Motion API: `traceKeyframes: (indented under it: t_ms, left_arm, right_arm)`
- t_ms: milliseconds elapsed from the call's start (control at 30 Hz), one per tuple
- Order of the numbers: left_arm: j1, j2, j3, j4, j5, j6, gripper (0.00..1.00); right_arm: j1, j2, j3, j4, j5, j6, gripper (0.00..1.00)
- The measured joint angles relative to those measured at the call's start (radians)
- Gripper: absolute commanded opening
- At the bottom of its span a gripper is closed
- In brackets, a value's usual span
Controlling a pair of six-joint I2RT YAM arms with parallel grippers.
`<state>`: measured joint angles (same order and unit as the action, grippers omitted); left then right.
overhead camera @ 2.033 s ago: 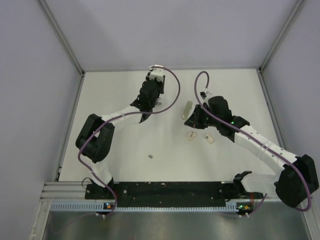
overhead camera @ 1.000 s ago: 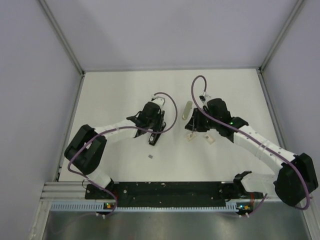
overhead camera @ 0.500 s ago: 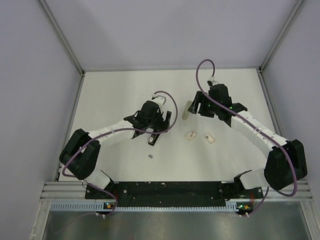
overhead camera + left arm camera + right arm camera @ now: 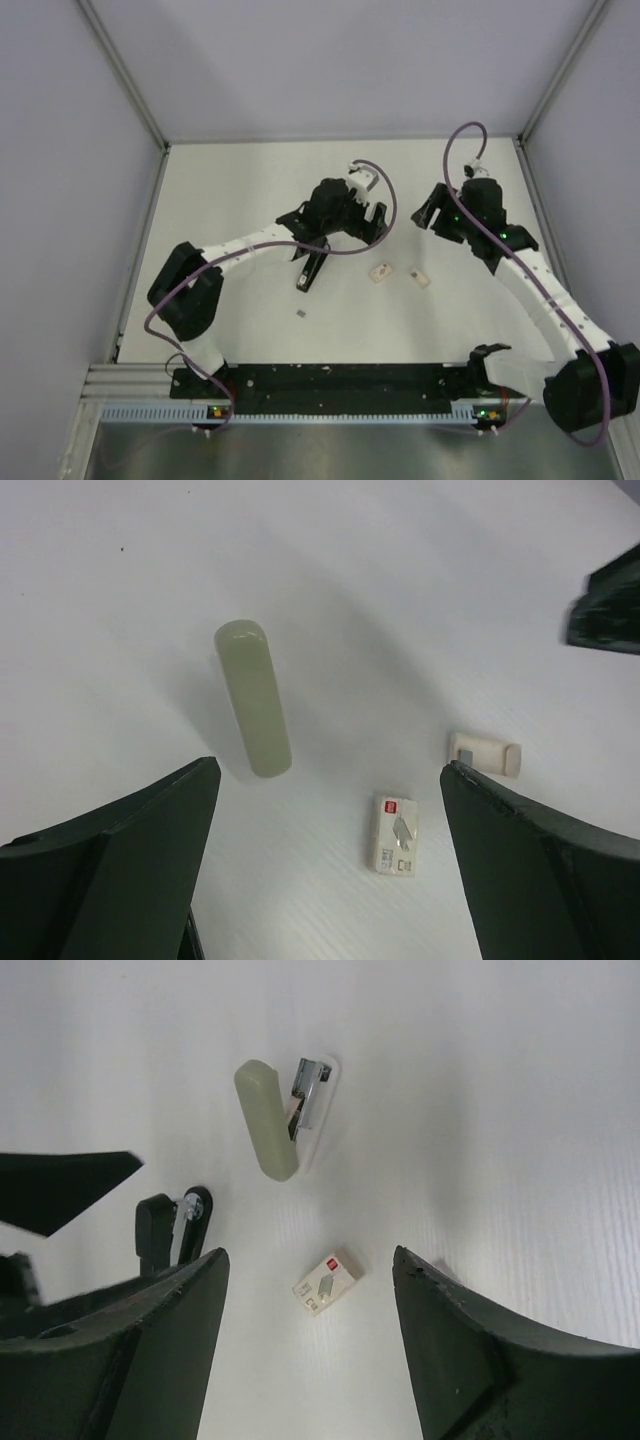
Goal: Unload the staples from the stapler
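The black stapler lies flat on the white table, free of both grippers. It also shows at the left of the right wrist view, stapler. My left gripper hangs open and empty, above and to the right of it. The left gripper looks down on a pale olive-grey bar and a small beige staple box. My right gripper is open and empty, raised at the right. The right gripper has the staple box on the table far below its fingers.
The olive-grey bar has a white base and a metal part beside it. A second beige piece lies right of the box. A tiny grey piece lies toward the near edge. Grey walls enclose the table.
My left gripper opened, left the stapler on the table and moved up and right over the olive bar. My right gripper opened wider and drew back to the far right.
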<state>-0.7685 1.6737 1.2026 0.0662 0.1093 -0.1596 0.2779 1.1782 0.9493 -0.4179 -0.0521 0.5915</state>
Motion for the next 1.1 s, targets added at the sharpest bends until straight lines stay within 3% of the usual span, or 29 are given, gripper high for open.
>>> traceKeyframes:
  t_ms: [233,467,767,1033,1100]
  left_arm:
    - [-0.002,0.208,0.096,0.061,-0.021,0.007,0.97]
    - [-0.019,0.323,0.219,0.072,-0.116,0.035,0.96]
    - [-0.040,0.443,0.332,0.083,-0.252,0.064,0.87]
    - [-0.048,0.475,0.335,0.069,-0.335,0.083,0.63]
    - [-0.049,0.475,0.335,0.068,-0.343,0.085,0.53]
  right_arm:
    - [-0.013,-0.213,-0.009,-0.057,0.018,0.004,0.68]
    - [-0.013,-0.241,-0.009,-0.101,0.009,0.003,0.68]
    - [-0.013,-0.250,-0.044,-0.109,-0.026,0.004,0.68]
    - [-0.013,-0.260,-0.060,-0.101,-0.047,0.005,0.68]
    - [-0.013,-0.260,-0.065,-0.097,-0.051,0.006,0.68]
